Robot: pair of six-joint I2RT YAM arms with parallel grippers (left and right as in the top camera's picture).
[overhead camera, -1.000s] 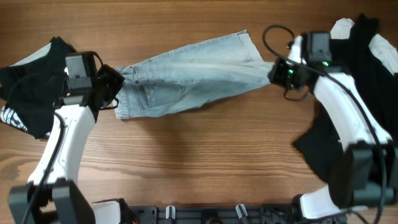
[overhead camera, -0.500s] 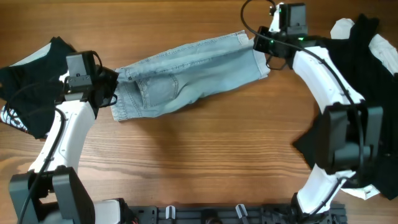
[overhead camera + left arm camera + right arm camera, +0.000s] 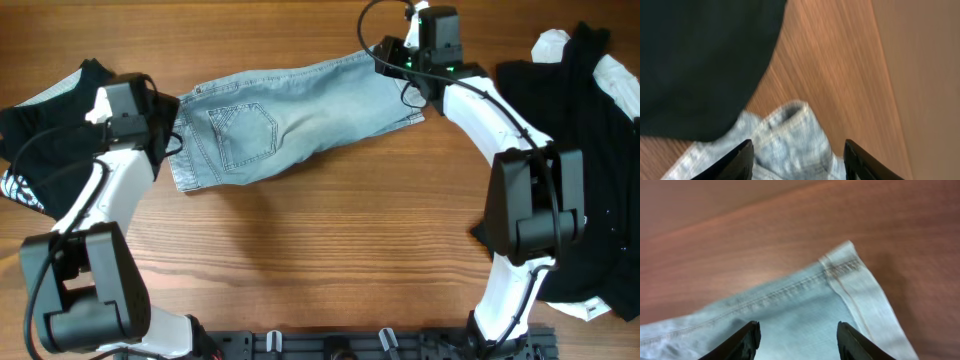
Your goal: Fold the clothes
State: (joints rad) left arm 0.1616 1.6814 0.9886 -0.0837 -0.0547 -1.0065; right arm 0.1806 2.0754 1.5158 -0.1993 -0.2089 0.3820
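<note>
Light blue jeans [image 3: 290, 120] lie folded flat across the back middle of the table, back pocket up. At their waist end on the left my left gripper [image 3: 168, 128] stands open, with the waistband [image 3: 790, 145] lying below its fingers [image 3: 737, 162]. Over the hem end at the back right hovers my right gripper [image 3: 392, 62], open too; the stitched hem corner [image 3: 850, 280] lies flat beneath its fingers [image 3: 747, 340]. Neither gripper holds the cloth.
A black garment with white print [image 3: 40, 140] lies at the left edge, and shows dark in the left wrist view [image 3: 700, 60]. A pile of black and white clothes [image 3: 575, 150] covers the right side. Bare wood [image 3: 320, 260] lies in front of the jeans.
Both grippers carried the jeans toward the back, laid them flat with the pocket showing, then opened and let go. The right arm swung left and back.
</note>
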